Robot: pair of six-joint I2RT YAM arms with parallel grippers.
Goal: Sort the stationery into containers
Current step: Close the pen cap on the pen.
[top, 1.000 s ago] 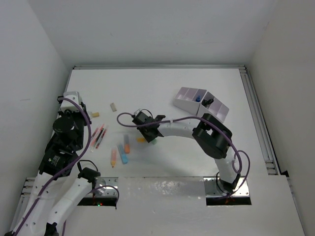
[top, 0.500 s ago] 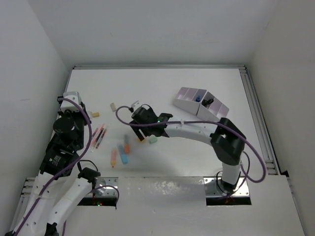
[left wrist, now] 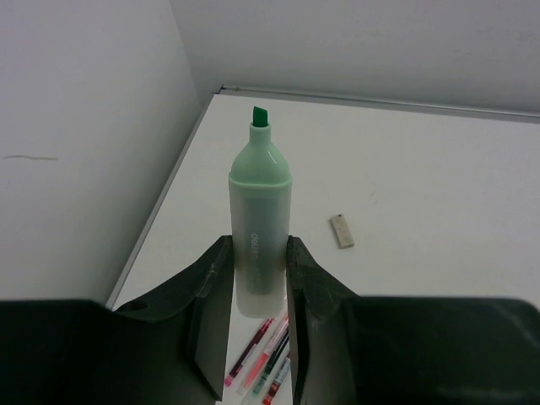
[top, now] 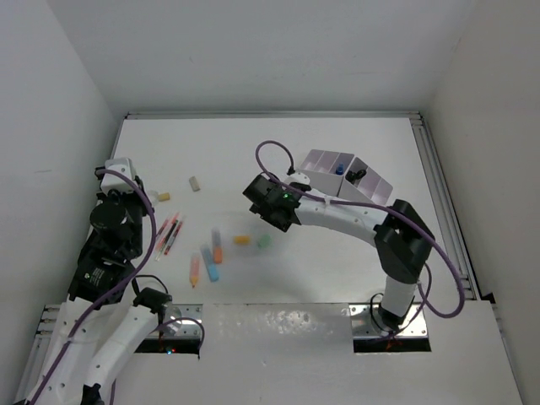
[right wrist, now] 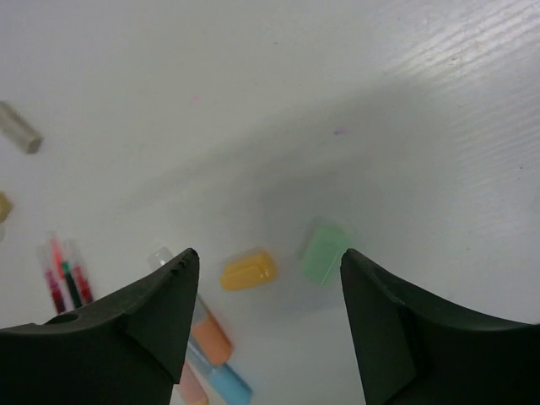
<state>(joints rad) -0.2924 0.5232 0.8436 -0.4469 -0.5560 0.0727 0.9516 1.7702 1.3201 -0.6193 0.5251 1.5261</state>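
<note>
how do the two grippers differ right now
The left gripper is shut on a pale green highlighter; the right gripper is open and holds nothing. The left gripper sits by the table's left edge, close to the wall; the right gripper hangs above a small orange piece and a small green piece lying on the table. Both grippers are dark in colour.

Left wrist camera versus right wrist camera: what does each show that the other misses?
Only the left wrist: the left gripper shut on an uncapped green highlighter. Only the right wrist: the open, empty right gripper above a small orange piece and a small green piece, plus an orange marker. Both: the grey eraser and the pink and red pens.
</note>
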